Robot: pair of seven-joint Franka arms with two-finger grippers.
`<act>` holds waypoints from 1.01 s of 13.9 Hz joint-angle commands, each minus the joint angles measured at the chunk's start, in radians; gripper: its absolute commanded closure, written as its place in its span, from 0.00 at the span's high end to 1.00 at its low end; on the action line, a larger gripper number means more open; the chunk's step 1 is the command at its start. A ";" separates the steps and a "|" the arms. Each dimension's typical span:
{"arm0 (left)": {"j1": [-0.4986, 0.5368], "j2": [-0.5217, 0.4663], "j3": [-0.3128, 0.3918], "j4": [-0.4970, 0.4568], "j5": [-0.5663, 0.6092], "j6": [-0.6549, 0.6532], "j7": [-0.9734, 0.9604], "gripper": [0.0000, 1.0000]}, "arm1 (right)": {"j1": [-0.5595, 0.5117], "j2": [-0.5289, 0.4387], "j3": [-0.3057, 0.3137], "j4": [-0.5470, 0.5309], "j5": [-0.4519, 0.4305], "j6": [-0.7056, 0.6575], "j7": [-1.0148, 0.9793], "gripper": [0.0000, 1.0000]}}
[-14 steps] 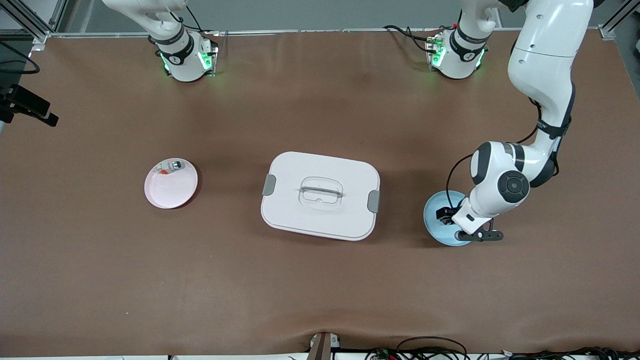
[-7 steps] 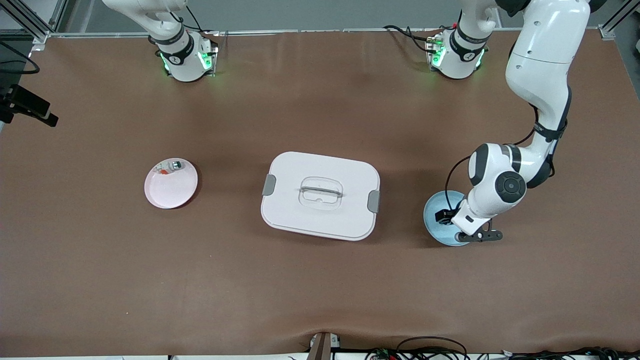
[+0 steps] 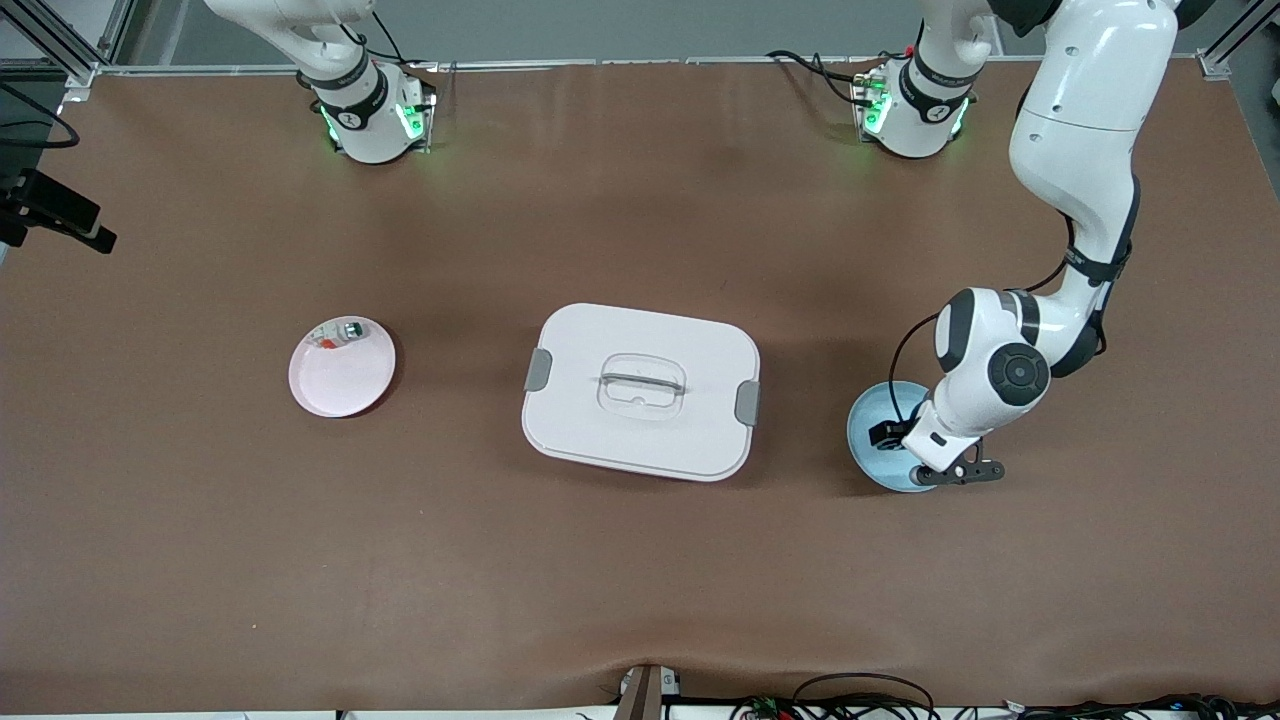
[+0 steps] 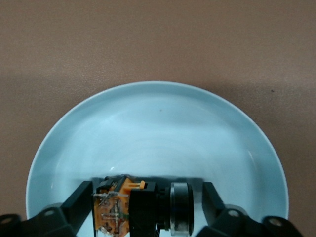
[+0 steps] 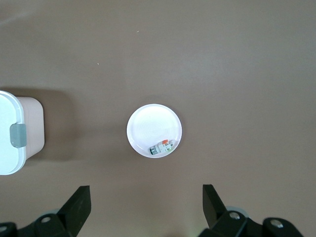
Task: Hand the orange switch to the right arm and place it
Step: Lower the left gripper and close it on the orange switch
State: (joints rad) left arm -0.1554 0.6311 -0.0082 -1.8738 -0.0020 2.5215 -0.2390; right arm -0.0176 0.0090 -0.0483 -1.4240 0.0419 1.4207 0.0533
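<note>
Right wrist view looks straight down from high up on the brown bench (image 5: 237, 64). Right tool (image 5: 145, 207) hangs over bare bench, its two black fingers (image 5: 79, 205) spread wide apart with nothing between them. White round plate (image 5: 148, 126) lies mid-frame, a small whitish part (image 5: 163, 146) with red-orange and green bits at its rim. White lidded box (image 5: 17, 133) with a grey latch (image 5: 18, 136) shows at the frame edge, well apart from the plate.

The tabletop (image 3: 640, 570) is covered in matt brown sheet, faintly wrinkled along its camera-side edge. The blue plate (image 4: 158, 128) looks glossy and smooth. The white box (image 3: 640, 390) is satin plastic. The switch (image 4: 143, 207) has a shiny metal ring.
</note>
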 commanded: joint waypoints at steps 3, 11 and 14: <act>0.000 -0.004 -0.007 -0.005 0.002 0.017 -0.049 0.34 | -0.004 -0.006 0.004 -0.003 0.001 -0.002 -0.006 1.00; 0.002 -0.036 -0.007 -0.005 0.002 0.005 -0.060 0.33 | -0.007 -0.006 0.004 -0.001 0.001 0.003 0.006 1.00; 0.010 -0.089 -0.007 -0.005 0.002 -0.070 -0.057 0.33 | -0.005 -0.006 0.004 -0.001 0.001 0.003 0.006 1.00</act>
State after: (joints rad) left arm -0.1539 0.6029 -0.0097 -1.8619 -0.0020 2.5100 -0.2808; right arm -0.0176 0.0089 -0.0482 -1.4240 0.0416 1.4207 0.0538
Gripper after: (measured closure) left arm 0.278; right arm 0.000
